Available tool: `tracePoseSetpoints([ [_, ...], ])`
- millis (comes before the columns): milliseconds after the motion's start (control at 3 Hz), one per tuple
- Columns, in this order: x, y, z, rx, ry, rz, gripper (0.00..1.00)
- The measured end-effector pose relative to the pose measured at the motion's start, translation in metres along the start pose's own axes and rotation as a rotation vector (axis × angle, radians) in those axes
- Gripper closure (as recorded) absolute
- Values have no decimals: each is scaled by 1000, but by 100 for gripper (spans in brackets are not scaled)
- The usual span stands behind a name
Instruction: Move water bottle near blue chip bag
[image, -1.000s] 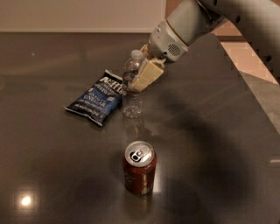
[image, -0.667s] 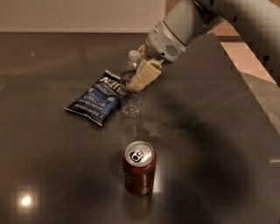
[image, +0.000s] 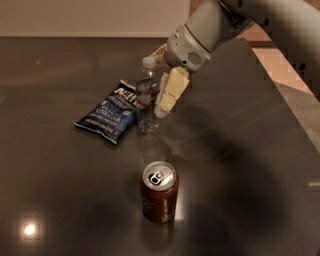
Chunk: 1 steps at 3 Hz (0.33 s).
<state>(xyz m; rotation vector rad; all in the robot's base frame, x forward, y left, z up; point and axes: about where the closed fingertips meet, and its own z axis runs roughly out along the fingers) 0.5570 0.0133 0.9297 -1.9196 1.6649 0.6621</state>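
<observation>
Three things on the dark table (image: 250, 175) right now, and the gripper (image: 165, 97) is in the thick of it, reaching down from the upper right on its pale grey arm (image: 210, 30) and hanging low over the far half of the tabletop. Tucked right up against the gripper's left side is the water bottle (image: 146, 97), standing upright on the table, white cap on top, its red-and-dark label band level with the gripper's cream-coloured pad, which overlaps the bottle's right edge. The gripper is open, not clamped on that bottle but merely alongside it. Further out to the gripper's left, just past the bottle, the blue chip bag (image: 107, 112) lies flat, angled so one end points up toward the bottle and the other runs off down and away; its nearest corner sits just beside the bottle's body, though whether they touch is too close to call. Down below the gripper, toward the camera and well apart from it, a brown soda can (image: 159, 192) stands upright with its silver top and pull tab facing us. A bright spot of light (image: 30, 229) glints off the tabletop far off to the gripper's lower left.
</observation>
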Motion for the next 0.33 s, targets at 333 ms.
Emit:
tracePoseSetpoints([
  [333,0,0,0,0,0,0,0],
])
